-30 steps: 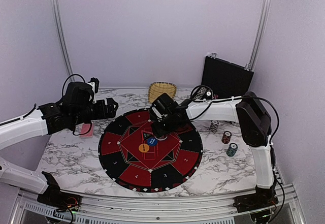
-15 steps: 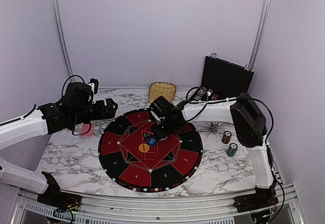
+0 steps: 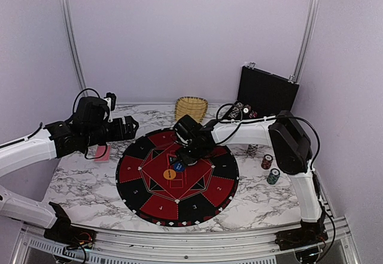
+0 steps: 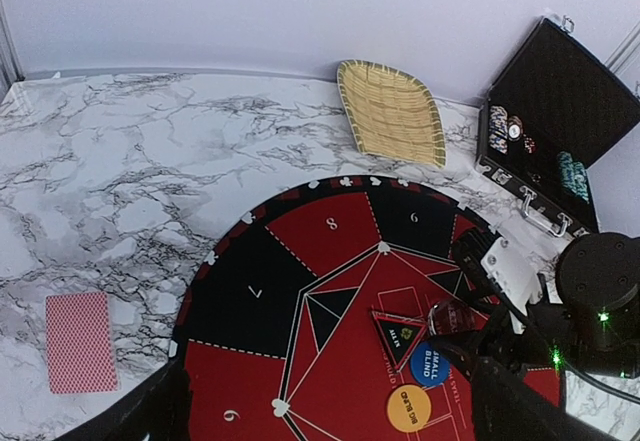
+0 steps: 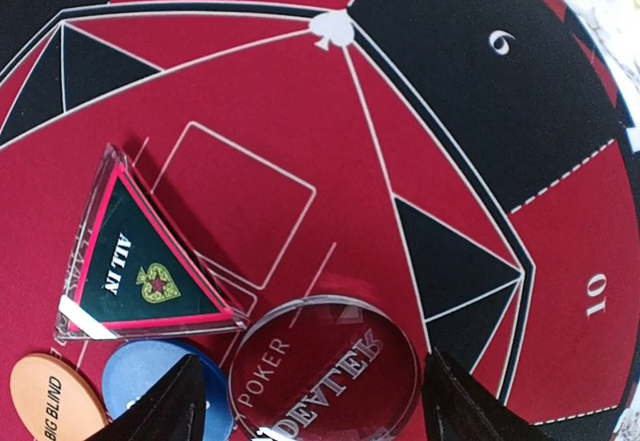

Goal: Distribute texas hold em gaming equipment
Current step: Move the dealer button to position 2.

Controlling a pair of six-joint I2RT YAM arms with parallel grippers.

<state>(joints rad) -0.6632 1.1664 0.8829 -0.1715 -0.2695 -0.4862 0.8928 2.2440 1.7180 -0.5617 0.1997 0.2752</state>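
My right gripper (image 3: 183, 155) is low over the middle of the mat and open. Its fingers (image 5: 165, 406) stand on either side of a clear round dealer disc (image 5: 325, 371) that lies flat on the mat. Beside that disc lie a blue button disc (image 5: 160, 386), an orange button disc (image 5: 50, 401) and a triangular all-in marker (image 5: 140, 261). My left gripper (image 3: 128, 126) is open and empty above the mat's left edge. A red-backed card deck (image 4: 80, 341) lies on the marble to the left. Three chip stacks (image 3: 267, 161) stand to the right of the mat.
The round black-and-red numbered mat (image 3: 143, 192) covers the table's middle. A wicker basket (image 3: 191, 106) stands at the back centre. An open black case (image 3: 267, 90) with chips stands at the back right. The right arm stretches across the mat's far right side.
The right arm has swung a little to the left and its gripper has settled closer over the mat's centre. The left arm has not moved.
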